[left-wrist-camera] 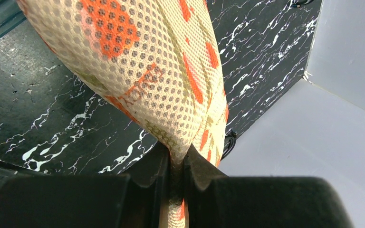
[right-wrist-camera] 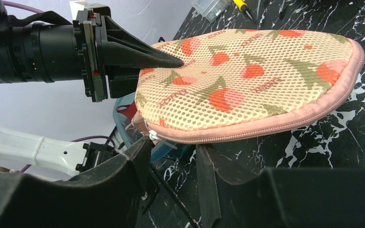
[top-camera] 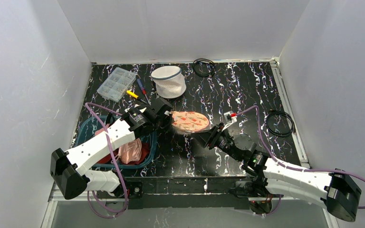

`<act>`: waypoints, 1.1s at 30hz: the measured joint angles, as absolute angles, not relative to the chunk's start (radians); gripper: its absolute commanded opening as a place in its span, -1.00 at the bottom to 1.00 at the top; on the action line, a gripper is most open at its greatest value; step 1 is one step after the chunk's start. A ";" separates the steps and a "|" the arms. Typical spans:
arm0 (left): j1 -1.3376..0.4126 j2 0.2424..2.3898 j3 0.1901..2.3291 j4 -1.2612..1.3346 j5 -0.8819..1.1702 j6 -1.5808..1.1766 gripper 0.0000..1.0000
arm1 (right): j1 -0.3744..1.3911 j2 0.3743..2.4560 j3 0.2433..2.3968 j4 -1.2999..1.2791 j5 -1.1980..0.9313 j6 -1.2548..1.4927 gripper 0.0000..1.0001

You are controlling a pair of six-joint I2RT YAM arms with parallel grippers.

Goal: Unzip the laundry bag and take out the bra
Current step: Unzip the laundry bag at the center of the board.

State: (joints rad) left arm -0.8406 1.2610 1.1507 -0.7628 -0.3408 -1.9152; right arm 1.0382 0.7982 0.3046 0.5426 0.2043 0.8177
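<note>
We see laundry bag (top-camera: 190,121) lifted over mid-counter (top-camera: 247,95), long axis 9-to-3. Left gripper (left-wrist-camera: 177,159): jaws clenched on bag's 9 o'clock edge. Right gripper (right-wrist-camera: 173,145): jaws parted, grasping nothing. Zipper pull (right-wrist-camera: 154,137) lies at their 11 o'clock, just beside. We judge right arm takes pull.

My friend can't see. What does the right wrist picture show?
A mesh laundry bag with a red fruit print and pink zipper edge is pinched at one end by the left gripper, above a black marbled table. The right gripper has its jaws apart beside the zipper pull.
</note>
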 measured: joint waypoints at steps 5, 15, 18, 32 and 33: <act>-0.841 1.261 1.151 -0.762 -0.338 -1.915 -1.00 | 1.038 0.797 0.305 0.559 0.205 0.811 -0.09; -0.841 1.261 1.151 -0.759 -0.334 -1.916 -1.00 | 1.038 0.794 0.305 0.566 0.204 0.796 -0.32; -0.841 1.261 1.151 -0.759 -0.334 -1.916 -1.00 | 1.038 0.794 0.305 0.571 0.204 0.793 -0.41; -0.841 1.261 1.151 -0.756 -0.334 -1.915 -1.00 | 1.039 0.794 0.305 0.579 0.199 0.786 -0.97; -0.841 1.261 1.151 -0.756 -0.334 -1.914 -1.00 | 1.039 0.794 0.305 0.579 0.199 0.786 -0.97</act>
State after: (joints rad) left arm -0.8406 1.2610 1.1507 -0.7563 -0.3336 -1.9144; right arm 1.0386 0.7937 0.3046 0.5785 0.1993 0.7856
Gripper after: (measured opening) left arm 0.084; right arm 0.032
